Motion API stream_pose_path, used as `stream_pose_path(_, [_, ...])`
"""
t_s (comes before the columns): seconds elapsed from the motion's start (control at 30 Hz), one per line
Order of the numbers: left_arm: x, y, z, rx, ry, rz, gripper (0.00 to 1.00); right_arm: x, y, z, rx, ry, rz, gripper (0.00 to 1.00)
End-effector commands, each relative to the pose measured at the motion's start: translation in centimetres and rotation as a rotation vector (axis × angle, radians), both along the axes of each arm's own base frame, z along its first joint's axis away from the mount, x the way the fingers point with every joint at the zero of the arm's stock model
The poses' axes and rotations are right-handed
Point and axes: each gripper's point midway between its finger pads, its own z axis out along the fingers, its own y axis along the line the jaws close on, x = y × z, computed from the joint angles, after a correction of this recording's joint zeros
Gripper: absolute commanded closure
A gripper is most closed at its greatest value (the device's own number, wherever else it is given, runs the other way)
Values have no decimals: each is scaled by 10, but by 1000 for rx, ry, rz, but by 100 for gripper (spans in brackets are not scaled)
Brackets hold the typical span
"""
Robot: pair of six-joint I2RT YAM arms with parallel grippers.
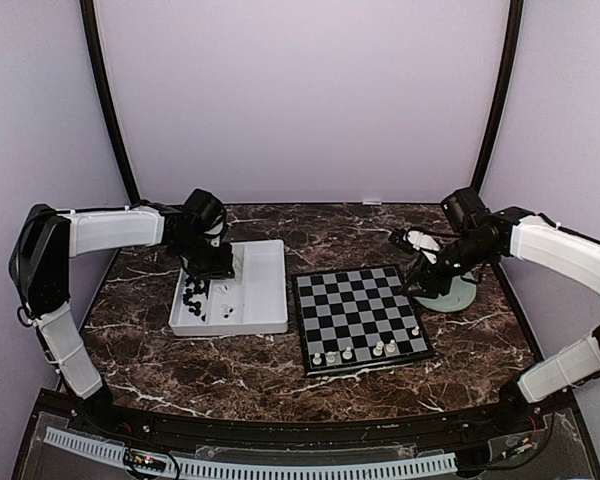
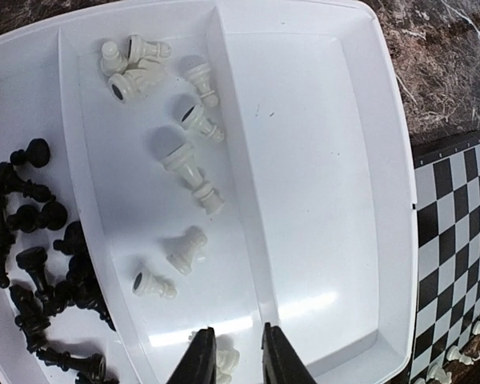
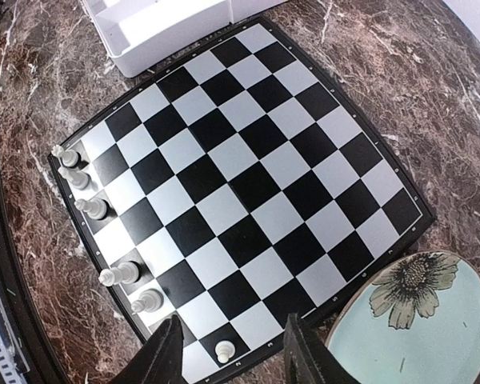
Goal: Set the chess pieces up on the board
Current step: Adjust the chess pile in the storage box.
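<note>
The board (image 1: 358,315) lies at the table's middle. Several white chess pieces (image 1: 347,353) stand along its near edge; the right wrist view shows them in the board's (image 3: 240,176) left column (image 3: 92,208). More white pieces (image 2: 184,160) lie loose in the middle compartment of the white tray (image 2: 320,160), and black pieces (image 2: 40,264) in its left one. My left gripper (image 2: 238,356) hangs low over the tray (image 1: 265,290), jaws part open and empty above the white pieces. My right gripper (image 3: 232,322) is open and empty above the board's near right corner, over a lone white pawn (image 3: 224,350).
A pale green round plate with a flower (image 3: 416,320) (image 1: 460,295) sits just right of the board, under my right arm. The tray stands left of the board, almost touching it. Its right compartment holds nothing. Dark marble table all around.
</note>
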Motion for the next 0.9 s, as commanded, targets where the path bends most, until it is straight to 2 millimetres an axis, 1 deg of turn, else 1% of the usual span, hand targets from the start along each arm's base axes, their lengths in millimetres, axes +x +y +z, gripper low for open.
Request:
stream_pose_path(0.0, [14, 0, 1, 69, -1, -6, 78, 7, 12, 7, 102, -26, -27, 55])
stream_pose_path(0.03, [18, 0, -5, 85, 2, -12, 77, 7, 12, 7, 105, -28, -28, 55])
stream_pose_path(0.07, [24, 0, -2, 96, -14, -10, 75, 6, 12, 7, 105, -27, -29, 55])
stream_pose_path(0.1, [28, 3, -8, 128, -14, -20, 73, 6, 12, 8, 107, -30, -28, 55])
stream_pose_path(0.13, [37, 4, -2, 147, -39, -17, 72, 6, 12, 8, 107, -30, -28, 55])
stream_pose_path(0.17, [38, 9, -10, 177, -16, -22, 72, 6, 12, 9, 107, -32, -28, 55])
stream_pose_path(0.2, [47, 9, -3, 179, -32, -17, 72, 6, 12, 9, 109, -34, -28, 56])
stream_pose_path(0.23, [49, 14, -12, 191, -2, -18, 71, 5, 12, 9, 111, -33, -26, 56])
stream_pose_path(0.27, [56, 13, -7, 184, -15, -16, 72, 5, 12, 9, 113, -32, -26, 56])
stream_pose_path(0.33, [64, 11, -12, 186, -7, -30, 71, 4, 12, 8, 116, -30, -27, 56])
stream_pose_path(0.37, [71, 7, -5, 180, -30, -57, 71, 4, 12, 7, 114, -28, -28, 56])
stream_pose_path(0.4, [73, 5, -8, 198, -36, -105, 71, 4, 12, 6, 114, -28, -28, 56])
stream_pose_path(0.43, [81, 6, 1, 222, -63, -120, 71, 4, 12, 7, 114, -31, -28, 56])
stream_pose_path(0.47, [84, 8, 1, 272, -77, -178, 71, 4, 11, 6, 111, -31, -28, 56])
stream_pose_path(0.5, [89, 15, 6, 325, -98, -198, 71, 3, 11, 7, 111, -34, -27, 56])
stream_pose_path(0.53, [90, 16, 8, 370, -125, -289, 71, 3, 11, 7, 110, -36, -24, 56])
stream_pose_path(0.57, [89, 14, 7, 372, -131, -343, 71, 2, 10, 6, 109, -35, -23, 56])
stream_pose_path(0.6, [87, 11, 5, 393, -150, -459, 70, 1, 10, 5, 109, -34, -21, 56])
stream_pose_path(0.63, [81, 8, -1, 385, -142, -523, 70, 1, 11, 4, 110, -32, -17, 56])
stream_pose_path(0.67, [83, 10, -2, 407, -163, -581, 69, 0, 11, 3, 110, -30, -15, 57])
stream_pose_path(0.7, [80, 13, -6, 416, -158, -601, 69, 0, 11, 3, 112, -29, -13, 57])
stream_pose_path(0.8, [82, 25, -11, 461, -164, -667, 69, -1, 12, 2, 115, -22, -8, 57])
stream_pose_path(0.87, [82, 28, -16, 485, -173, -723, 70, -1, 13, 3, 118, -22, -5, 58])
